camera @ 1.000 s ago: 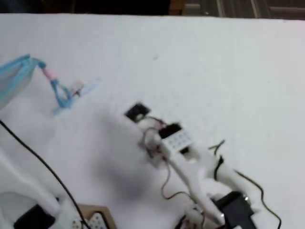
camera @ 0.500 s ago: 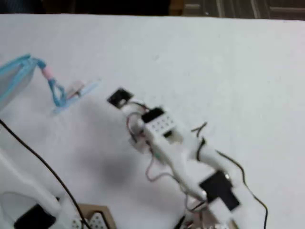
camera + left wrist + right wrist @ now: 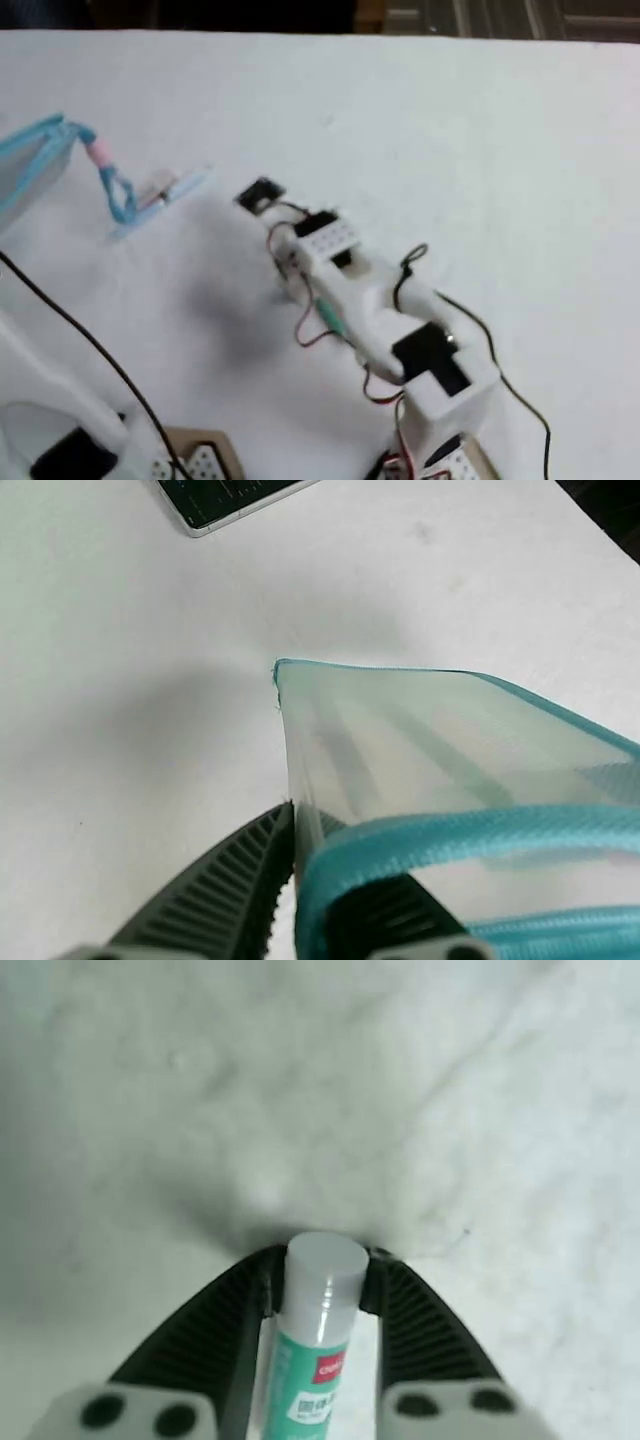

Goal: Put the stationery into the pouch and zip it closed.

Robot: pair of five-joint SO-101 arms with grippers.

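Note:
The pouch (image 3: 430,750) is clear plastic with teal trim, and my left gripper (image 3: 295,825) is shut on its edge near one corner. In the high view the pouch (image 3: 28,160) sits at the far left, and its zipper pull (image 3: 112,188), a pink and blue loop, trails toward the table's middle. A glue stick (image 3: 318,1305) with a grey cap and green label is clamped in my shut right gripper (image 3: 322,1260). In the high view that gripper (image 3: 258,195) hangs over the white table, right of the zipper pull.
A pale flat strip (image 3: 165,188) lies beside the zipper pull. A dark flat device with a light rim (image 3: 235,495) lies beyond the pouch. The left arm's white body (image 3: 40,400) and a black cable (image 3: 90,340) occupy the near left corner.
My right arm has swung toward the far left with the glue stick, bringing its gripper closer to the zipper pull. The pouch has not shifted.

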